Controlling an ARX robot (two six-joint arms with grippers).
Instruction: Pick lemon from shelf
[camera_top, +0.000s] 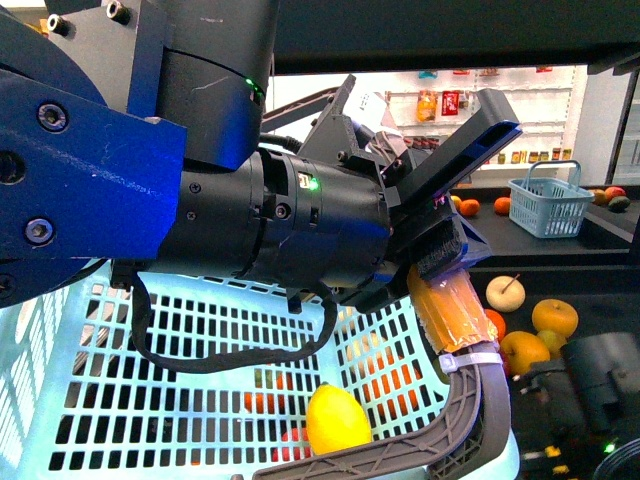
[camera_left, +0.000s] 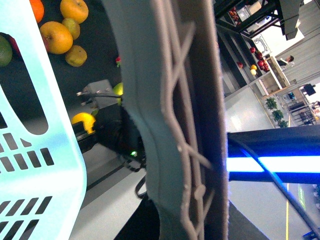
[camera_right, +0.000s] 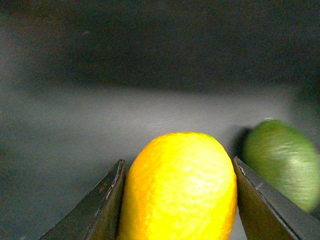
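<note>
My right gripper (camera_right: 179, 212) is shut on a yellow lemon (camera_right: 180, 185), with one dark finger (camera_right: 107, 205) on each side of it. The lemon rests low over the shelf's dark tray (camera_right: 150, 115). The left wrist view shows the same lemon (camera_left: 83, 121) in the black right gripper (camera_left: 97, 136) on the shelf (camera_left: 95, 60). In the front view the right arm's black wrist (camera_top: 600, 380) shows at the lower right, its jaws hidden. My left gripper (camera_top: 470, 250) is shut on a basket's handle and fills the front view. The basket's grey-brown handle blocks much of the left wrist view.
A green lime (camera_right: 282, 167) lies right beside the held lemon. A light blue mesh basket (camera_top: 200, 330) sits under the left arm, with another lemon (camera_top: 337, 418) and red and orange fruit in it. Oranges and apples (camera_top: 553, 318) lie on the shelf tray. A small blue basket (camera_top: 548, 205) stands further back.
</note>
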